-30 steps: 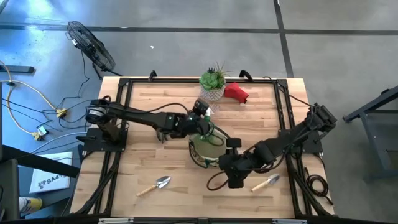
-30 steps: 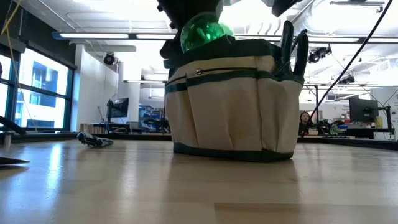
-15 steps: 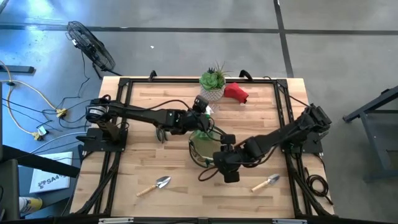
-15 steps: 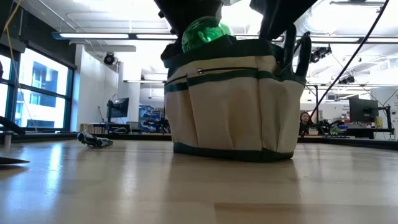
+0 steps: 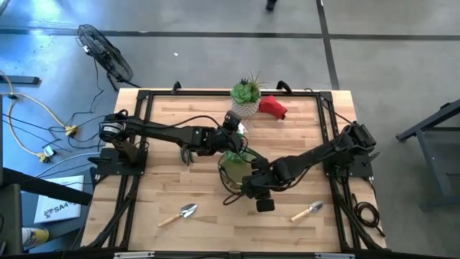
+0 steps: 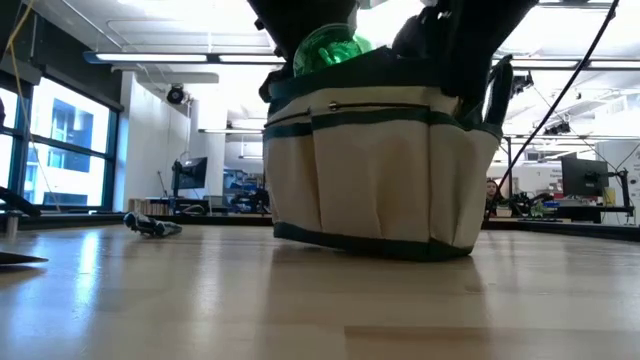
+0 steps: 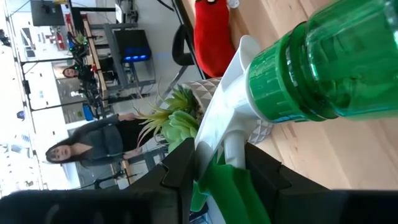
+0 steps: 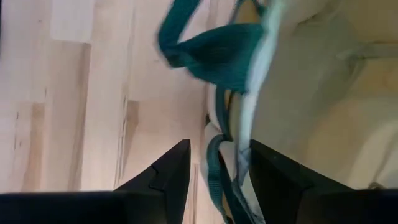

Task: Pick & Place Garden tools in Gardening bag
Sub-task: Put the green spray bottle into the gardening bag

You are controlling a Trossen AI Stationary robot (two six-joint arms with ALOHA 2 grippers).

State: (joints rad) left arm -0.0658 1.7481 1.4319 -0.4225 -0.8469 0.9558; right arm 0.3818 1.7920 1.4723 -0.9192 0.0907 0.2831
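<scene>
The right fingers [image 8: 214, 168] have moved in, spread astride the bag's [image 6: 375, 165] rim; the left fingers [image 7: 214, 171] clamp the spray bottle [image 7: 323, 65], seemingly ready to drop it in.

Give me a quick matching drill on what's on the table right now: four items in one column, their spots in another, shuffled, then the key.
Items:
1. green spray bottle
2. red soft item
3. gardening bag
4. trowel with the right gripper nearby

Places:
A. mid-table, between the two arms
B. near edge of the table, right side
C. held by the left gripper over the bag
D. far edge, beside the potted plant

Pairs: 1-C, 2-D, 3-A, 4-B
</scene>
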